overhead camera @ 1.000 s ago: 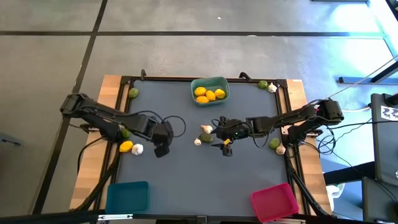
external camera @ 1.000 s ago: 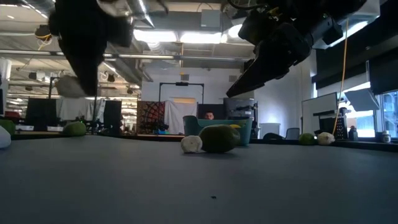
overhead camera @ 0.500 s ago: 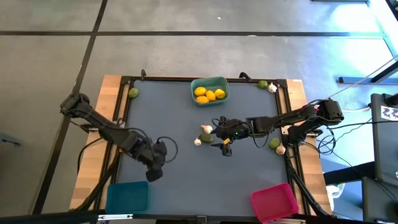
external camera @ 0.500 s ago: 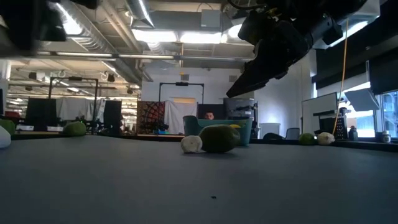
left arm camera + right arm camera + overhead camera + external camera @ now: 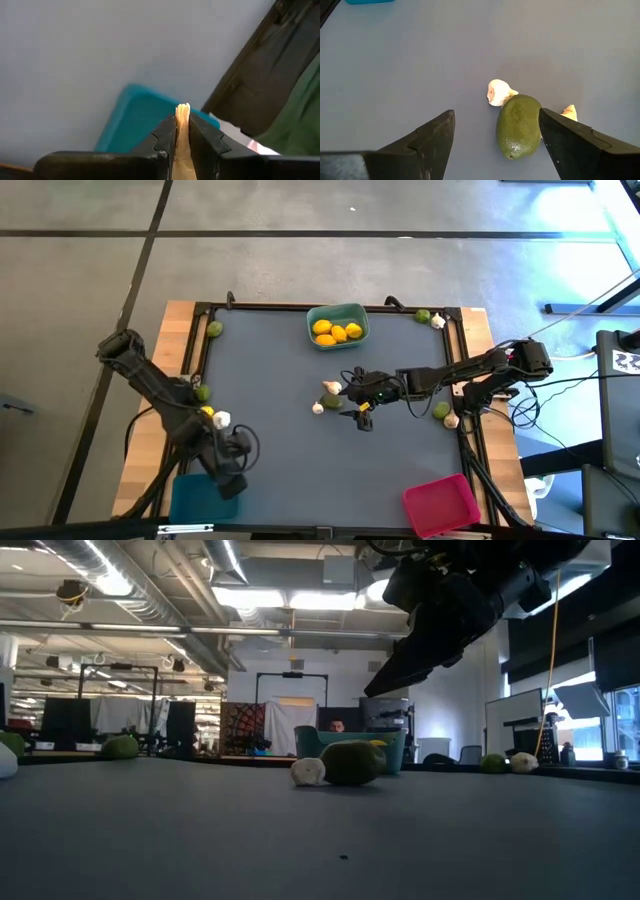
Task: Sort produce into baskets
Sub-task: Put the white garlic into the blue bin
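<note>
Near the front-left corner of the counter, my left fingers hang over the far edge of the blue basket, pressed together on a thin pale sliver, most likely garlic skin, that pokes out between the tips; what it is I cannot tell for sure. Just behind that arm, at the left rim, lie a lemon, a garlic bulb touching it, and a lime a little farther back.

At mid-counter my right fingers hover spread wide, holding nothing. Just to their left lies a dark lime with a garlic bulb touching its far side and another garlic piece just beside it, so the lime is hemmed in by both.

Along the far edge the teal basket holds four lemons. A lime lies at the far-left rim, and a lime and garlic bulb lie together at the far-right corner. Another lime and garlic lie at the right rim under my right arm. The pink basket stands at the near right.
</note>
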{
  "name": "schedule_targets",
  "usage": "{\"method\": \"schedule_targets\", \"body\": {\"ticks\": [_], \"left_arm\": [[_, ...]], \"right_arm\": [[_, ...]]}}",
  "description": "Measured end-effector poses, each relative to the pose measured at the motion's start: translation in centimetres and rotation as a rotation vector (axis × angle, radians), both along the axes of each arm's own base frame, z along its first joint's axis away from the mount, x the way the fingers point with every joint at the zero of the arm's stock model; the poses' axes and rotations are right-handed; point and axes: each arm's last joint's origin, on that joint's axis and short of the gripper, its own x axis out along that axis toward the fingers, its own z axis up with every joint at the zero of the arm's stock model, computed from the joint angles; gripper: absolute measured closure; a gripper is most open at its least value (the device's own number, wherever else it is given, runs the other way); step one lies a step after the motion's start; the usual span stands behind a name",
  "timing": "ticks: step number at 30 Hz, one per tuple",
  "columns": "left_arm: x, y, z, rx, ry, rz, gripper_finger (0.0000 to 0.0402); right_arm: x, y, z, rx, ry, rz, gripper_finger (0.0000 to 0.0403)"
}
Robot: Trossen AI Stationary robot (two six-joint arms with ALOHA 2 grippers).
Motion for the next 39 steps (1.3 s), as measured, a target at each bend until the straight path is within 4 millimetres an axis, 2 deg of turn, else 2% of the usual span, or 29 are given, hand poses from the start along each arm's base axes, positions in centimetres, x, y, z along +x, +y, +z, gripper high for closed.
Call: {"method": "schedule_targets", "body": {"ticks": [6,15,39], "left_arm": [[-1.3,-1.6,-0.2,-0.027,0.009,-0.017,0.0359],[-2.0,-3.9,-2.3,0.014,0.067,-0.035,0.0359],[-1.0,-5.5,-8.1,0.207,0.181,-0.085,0.0359]], "right_arm": [[0.0,0.0,0.0,0.000,-0.001,0.000,0.0116],[0.0,0.0,0.0,0.010,0.000,-0.008,0.0116],[0.0,0.0,0.0,0.014,0.001,-0.011,0.0116]]}}
